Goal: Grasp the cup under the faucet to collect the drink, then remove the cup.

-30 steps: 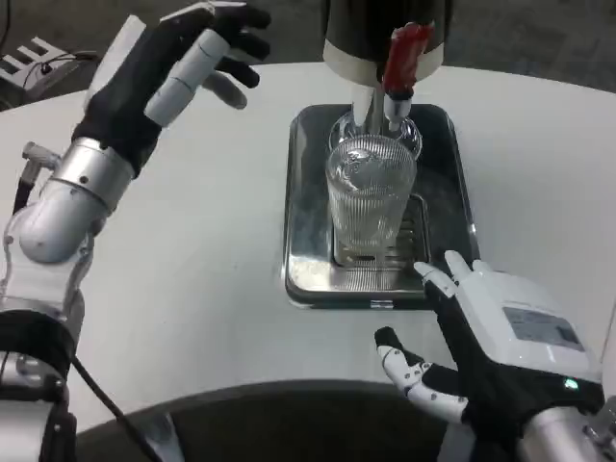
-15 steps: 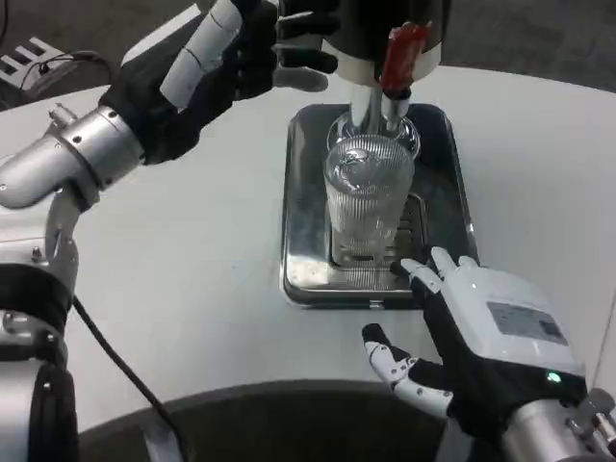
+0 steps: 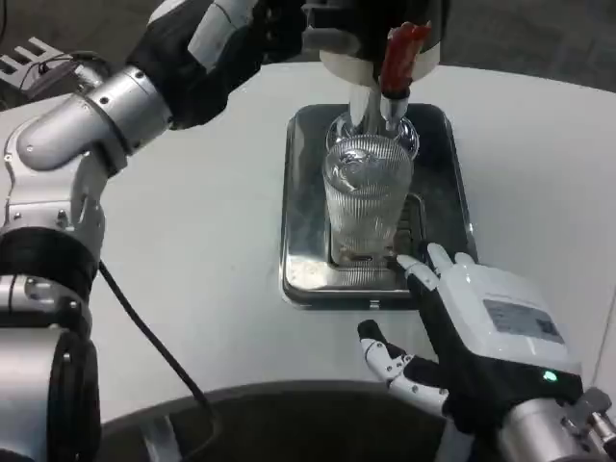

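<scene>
Cup [image 3: 366, 197] stands upright on the metal tray [image 3: 303, 207], directly under the red-handled faucet [image 3: 397, 60] of the dispenser [image 3: 337, 43]. I see my right hand [image 3: 481, 337] just beside the tray's near edge, fingers spread, holding nothing. My left hand [image 3: 226, 43] reaches against the dispenser; I cannot tell how its fingers lie.

The left hand [image 3: 226, 43] and the dispenser [image 3: 380, 38] are cut off by the top edge.
</scene>
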Available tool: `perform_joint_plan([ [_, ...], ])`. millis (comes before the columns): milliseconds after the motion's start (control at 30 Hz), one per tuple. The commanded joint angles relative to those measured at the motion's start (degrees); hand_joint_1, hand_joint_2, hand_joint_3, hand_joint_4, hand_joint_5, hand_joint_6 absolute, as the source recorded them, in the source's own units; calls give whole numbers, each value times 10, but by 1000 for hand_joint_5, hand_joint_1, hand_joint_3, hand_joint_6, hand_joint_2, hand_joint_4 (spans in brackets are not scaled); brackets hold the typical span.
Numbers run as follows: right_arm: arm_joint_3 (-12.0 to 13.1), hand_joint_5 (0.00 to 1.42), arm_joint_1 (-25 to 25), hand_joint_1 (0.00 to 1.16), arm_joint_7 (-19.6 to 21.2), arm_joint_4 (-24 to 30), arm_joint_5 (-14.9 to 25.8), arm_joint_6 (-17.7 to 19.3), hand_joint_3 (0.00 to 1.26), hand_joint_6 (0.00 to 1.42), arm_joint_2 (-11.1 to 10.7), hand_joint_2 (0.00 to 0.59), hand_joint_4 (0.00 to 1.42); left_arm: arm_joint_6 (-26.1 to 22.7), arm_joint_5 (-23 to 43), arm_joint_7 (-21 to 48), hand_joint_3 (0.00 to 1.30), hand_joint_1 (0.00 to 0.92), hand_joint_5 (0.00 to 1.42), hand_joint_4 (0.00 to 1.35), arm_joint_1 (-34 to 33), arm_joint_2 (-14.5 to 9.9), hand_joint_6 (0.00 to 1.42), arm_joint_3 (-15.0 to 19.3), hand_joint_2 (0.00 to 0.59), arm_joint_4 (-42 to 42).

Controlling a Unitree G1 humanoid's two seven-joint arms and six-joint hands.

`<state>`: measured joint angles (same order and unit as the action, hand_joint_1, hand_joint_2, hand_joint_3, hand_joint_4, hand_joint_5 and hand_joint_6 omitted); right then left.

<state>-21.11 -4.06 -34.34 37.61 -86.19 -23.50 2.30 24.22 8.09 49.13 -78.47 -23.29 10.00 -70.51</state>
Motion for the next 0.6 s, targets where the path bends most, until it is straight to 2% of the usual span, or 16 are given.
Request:
perform_joint_plan([
  [33, -10, 0, -1, 259, 11, -3, 3, -8, 146, 0, 39, 468, 0, -16, -22, -7, 196, 0, 277, 142, -29, 19, 278, -13, 128, -12],
  [300, -17, 0, 4, 253, 14, 3, 4, -14, 146, 0, 44, 463, 0, -23, -38, -32, 195, 0, 281, 151, -43, 48, 283, -24, 133, -23],
  [600, -21, 0, 3, 247, 16, 10, 14, -19, 146, 0, 41, 460, 0, -37, -67, -51, 210, 0, 291, 162, -45, 61, 293, -37, 130, -33],
])
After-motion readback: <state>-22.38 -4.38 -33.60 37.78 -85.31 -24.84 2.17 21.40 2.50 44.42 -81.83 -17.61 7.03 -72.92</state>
